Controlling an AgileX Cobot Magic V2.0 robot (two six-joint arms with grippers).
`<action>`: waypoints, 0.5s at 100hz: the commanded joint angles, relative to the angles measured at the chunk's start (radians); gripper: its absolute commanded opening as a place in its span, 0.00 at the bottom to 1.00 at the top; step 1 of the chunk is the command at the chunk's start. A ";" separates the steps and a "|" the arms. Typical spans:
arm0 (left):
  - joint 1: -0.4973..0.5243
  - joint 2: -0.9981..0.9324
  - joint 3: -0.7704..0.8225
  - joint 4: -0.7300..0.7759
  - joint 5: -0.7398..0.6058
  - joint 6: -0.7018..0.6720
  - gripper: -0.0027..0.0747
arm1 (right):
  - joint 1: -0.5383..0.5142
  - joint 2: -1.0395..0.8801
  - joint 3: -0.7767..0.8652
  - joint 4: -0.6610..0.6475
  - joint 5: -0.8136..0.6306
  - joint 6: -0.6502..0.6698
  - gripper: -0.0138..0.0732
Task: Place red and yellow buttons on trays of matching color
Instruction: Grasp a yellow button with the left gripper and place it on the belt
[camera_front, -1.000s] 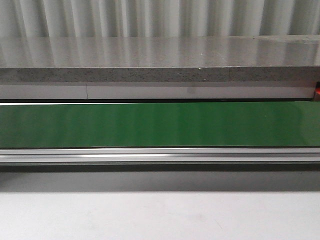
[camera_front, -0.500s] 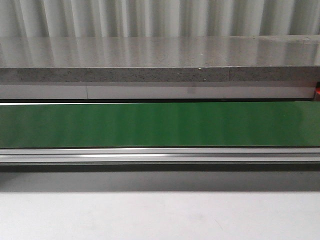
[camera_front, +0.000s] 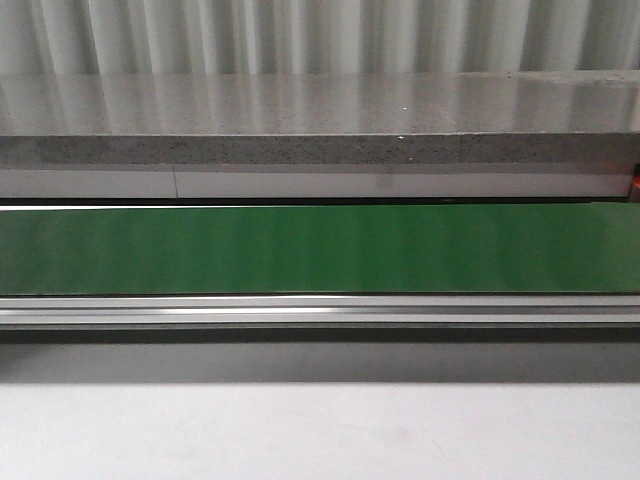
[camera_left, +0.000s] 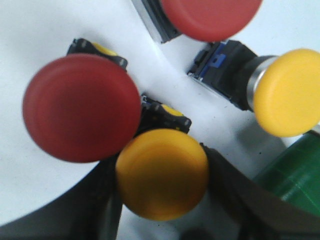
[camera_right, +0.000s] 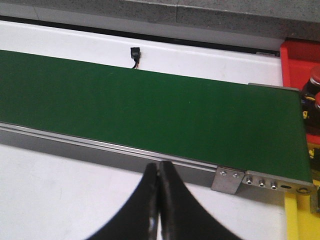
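Observation:
In the left wrist view, several mushroom buttons lie on a white surface. A yellow button (camera_left: 162, 187) sits between the dark fingers of my left gripper (camera_left: 162, 167), and both fingers touch its cap. A big red button (camera_left: 80, 107) presses against it on one side. Another red button (camera_left: 210, 17) and a second yellow button (camera_left: 287, 92), lying on its side, are farther off. My right gripper (camera_right: 159, 169) is shut and empty over the white table, in front of the green belt (camera_right: 150, 110). A red tray (camera_right: 299, 57) and a yellow tray (camera_right: 295, 215) show at that view's edge.
The green conveyor belt (camera_front: 320, 250) with its aluminium rail (camera_front: 320, 310) crosses the whole front view, and a grey stone ledge (camera_front: 320, 148) runs behind it. A dark button body with a red cap (camera_right: 312, 92) stands by the red tray. Neither arm shows in the front view.

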 joint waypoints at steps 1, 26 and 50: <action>-0.008 -0.047 -0.027 -0.023 -0.010 0.010 0.10 | 0.000 0.007 -0.023 0.005 -0.071 -0.003 0.09; -0.031 -0.108 -0.027 -0.012 0.034 0.125 0.06 | 0.000 0.007 -0.023 0.005 -0.071 -0.003 0.09; -0.054 -0.234 -0.020 0.017 0.064 0.233 0.06 | 0.000 0.007 -0.023 0.005 -0.071 -0.003 0.09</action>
